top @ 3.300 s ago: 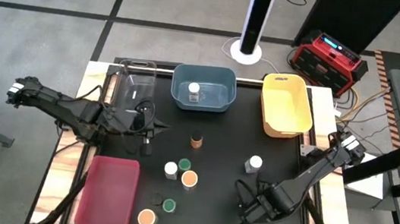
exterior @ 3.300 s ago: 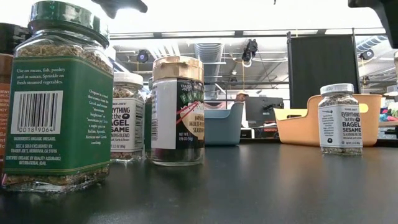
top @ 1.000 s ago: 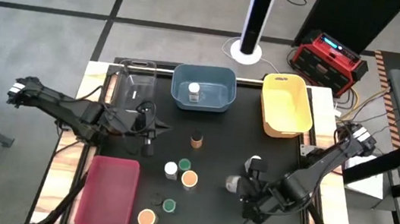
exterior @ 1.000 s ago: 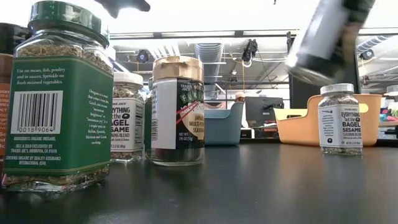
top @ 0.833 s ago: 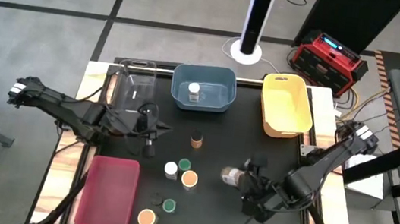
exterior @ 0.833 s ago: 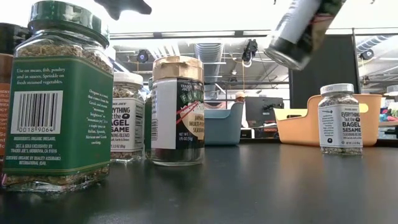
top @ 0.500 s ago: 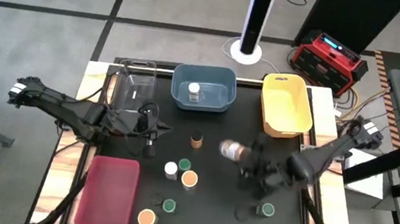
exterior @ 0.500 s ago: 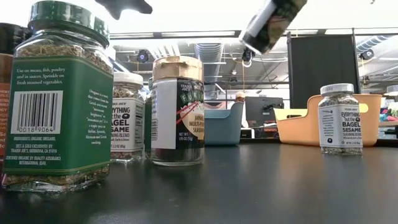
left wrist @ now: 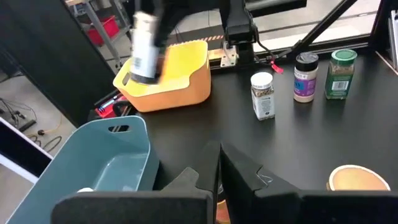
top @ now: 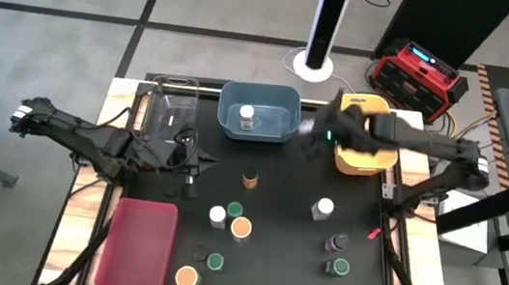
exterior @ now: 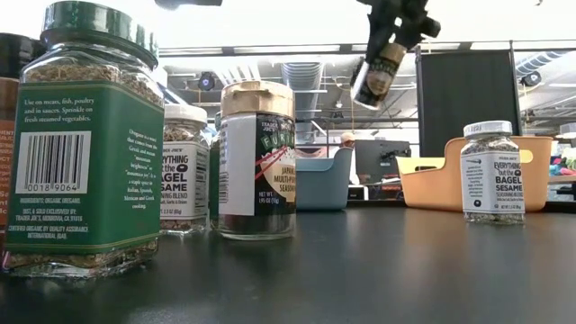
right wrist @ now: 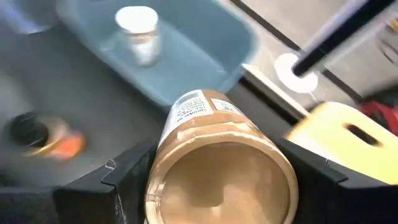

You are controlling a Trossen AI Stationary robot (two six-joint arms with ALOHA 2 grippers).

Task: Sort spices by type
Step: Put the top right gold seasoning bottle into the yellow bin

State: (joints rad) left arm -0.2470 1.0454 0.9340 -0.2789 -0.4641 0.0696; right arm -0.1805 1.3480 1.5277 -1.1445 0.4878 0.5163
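Spices: tan-lidded jar (right wrist: 217, 168) pinched between right gripper (top: 319, 131) jaws, carried aloft at table's 12 o'clock, between blue bin (top: 258, 112) and yellow bin (top: 365, 132). Judgement: carry-to-bin step; bin choice unclear, blue bin holds white-lidded jar (top: 247, 116). Level tilted jar, centre over bin, lower inside walls before release. Open room above bins; their rims nearest edges. Left gripper (top: 189, 166) jaws pressed together, empty, waiting at 9 o'clock, near clear bin (top: 170, 103).

overhead, table-level and wrist views sharing yellow bin (top: 364, 137)
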